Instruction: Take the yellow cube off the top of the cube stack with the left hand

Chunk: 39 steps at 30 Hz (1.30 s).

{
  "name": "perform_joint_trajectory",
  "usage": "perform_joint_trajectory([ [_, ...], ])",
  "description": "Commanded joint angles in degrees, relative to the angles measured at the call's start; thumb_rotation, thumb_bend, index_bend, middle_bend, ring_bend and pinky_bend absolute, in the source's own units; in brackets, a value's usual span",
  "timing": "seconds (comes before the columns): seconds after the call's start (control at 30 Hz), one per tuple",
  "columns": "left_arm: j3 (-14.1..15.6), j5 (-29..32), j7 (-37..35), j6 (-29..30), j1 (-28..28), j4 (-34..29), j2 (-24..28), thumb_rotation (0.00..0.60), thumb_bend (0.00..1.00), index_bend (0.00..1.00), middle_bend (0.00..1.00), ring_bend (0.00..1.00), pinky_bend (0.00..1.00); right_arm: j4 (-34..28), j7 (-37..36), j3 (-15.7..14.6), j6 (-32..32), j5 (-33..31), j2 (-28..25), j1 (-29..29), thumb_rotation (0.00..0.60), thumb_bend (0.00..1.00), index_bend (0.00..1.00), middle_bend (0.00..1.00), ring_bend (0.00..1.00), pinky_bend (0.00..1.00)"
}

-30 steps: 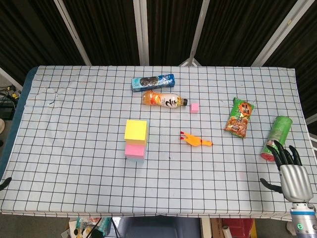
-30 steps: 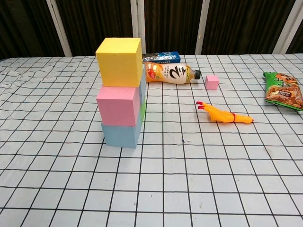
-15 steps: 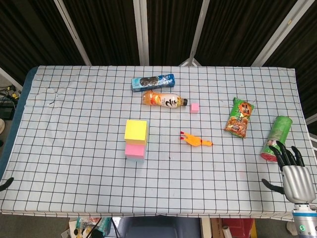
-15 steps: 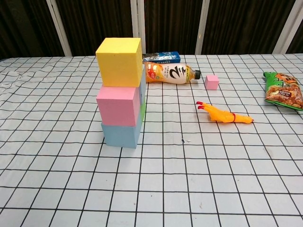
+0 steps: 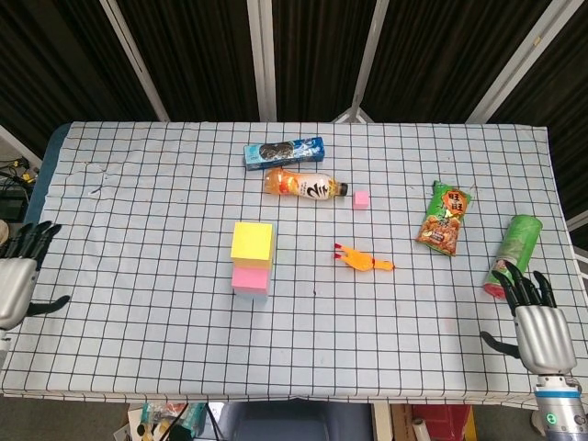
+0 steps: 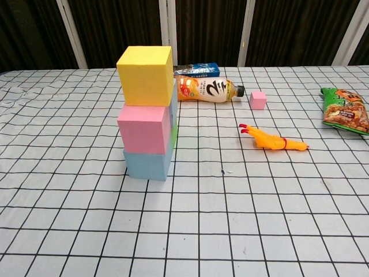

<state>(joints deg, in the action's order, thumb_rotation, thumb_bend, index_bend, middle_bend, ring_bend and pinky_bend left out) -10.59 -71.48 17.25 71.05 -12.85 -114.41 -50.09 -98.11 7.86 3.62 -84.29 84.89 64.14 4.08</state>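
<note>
Newly in view at the table's left edge, left hand (image 5: 16, 276) with fingers spread and holding nothing, well apart from yellow cube (image 6: 145, 75) untouched atop pink cube (image 6: 144, 128); whole reach and grasp ahead; right hand (image 5: 536, 322) likewise spread, idle.

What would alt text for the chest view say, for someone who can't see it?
A yellow cube tops a pink cube and a blue cube on a checked tablecloth. Behind and right lie a drink bottle, a small pink block, a rubber chicken and a snack bag. No hand shows.
</note>
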Motion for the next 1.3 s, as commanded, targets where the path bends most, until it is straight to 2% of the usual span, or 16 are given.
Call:
perform_joint_trajectory([
  [0.03, -3.86, 9.49, 4.08, -9.67, -8.28, -6.53, 4.25, 0.6, 0.07, 0.04, 0.03, 0.0, 0.13, 0.02, 0.31, 0.0, 0.28, -0.17, 0.14, 0.14, 0.6, 0.0, 0.14, 0.07, 0.18, 0.02],
  [0.13, -5.86, 18.27, 7.37, -15.25, -15.02, -9.14, 4.96, 0.6, 0.07, 0.04, 0.03, 0.0, 0.13, -0.01, 0.29, -0.06, 0.49, -0.14, 0.16, 0.24, 0.6, 0.0, 0.14, 0.07, 0.18, 0.02],
  [0.23, -6.46, 25.04, 10.9, -16.92, -20.24, -10.61, 4.13, 0.6, 0.07, 0.04, 0.03, 0.0, 0.13, 0.11, 0.2, 0.03, 0.46, -0.35, 0.14, 0.23, 0.6, 0.0, 0.14, 0.07, 0.18, 0.02],
  [0.5, -6.8, 36.44, 15.74, -15.76, -30.54, -11.05, -1.72, 0.6, 0.05, 0.04, 0.03, 0.0, 0.13, -0.1, -0.14, -0.12, 0.75, -0.3, -0.07, 0.3, 0.6, 0.0, 0.14, 0.07, 0.18, 0.02],
  [0.73, -5.67, 41.58, 18.83, -15.35, -37.65, -9.27, -6.98, 0.6, 0.05, 0.04, 0.03, 0.0, 0.13, -0.61, -1.84, -0.32, 1.17, -0.11, -0.93, 0.36, 0.6, 0.0, 0.14, 0.07, 0.18, 0.02],
  [0.93, -5.01, 44.28, 22.66, -10.88, -43.25, -8.24, -12.27, 0.6, 0.05, 0.04, 0.04, 0.0, 0.13, -0.76, -2.64, -0.34, 0.63, 0.16, -1.38, 0.1, 0.6, 0.0, 0.14, 0.07, 0.18, 0.02],
  [1.13, -5.33, 45.16, 24.93, -6.24, -47.3, -7.02, -17.57, 0.6, 0.05, 0.05, 0.07, 0.0, 0.14, -0.66, -3.75, -0.17, 0.76, -0.19, -1.74, 0.11, 0.6, 0.0, 0.14, 0.07, 0.18, 0.02],
  [1.3, -5.06, 46.65, 25.97, -5.24, -49.33, -6.16, -19.85, 0.6, 0.07, 0.06, 0.1, 0.0, 0.15, -0.59, -4.26, -0.15, 0.85, -0.26, -1.95, 0.11, 0.6, 0.0, 0.14, 0.07, 0.18, 0.02],
])
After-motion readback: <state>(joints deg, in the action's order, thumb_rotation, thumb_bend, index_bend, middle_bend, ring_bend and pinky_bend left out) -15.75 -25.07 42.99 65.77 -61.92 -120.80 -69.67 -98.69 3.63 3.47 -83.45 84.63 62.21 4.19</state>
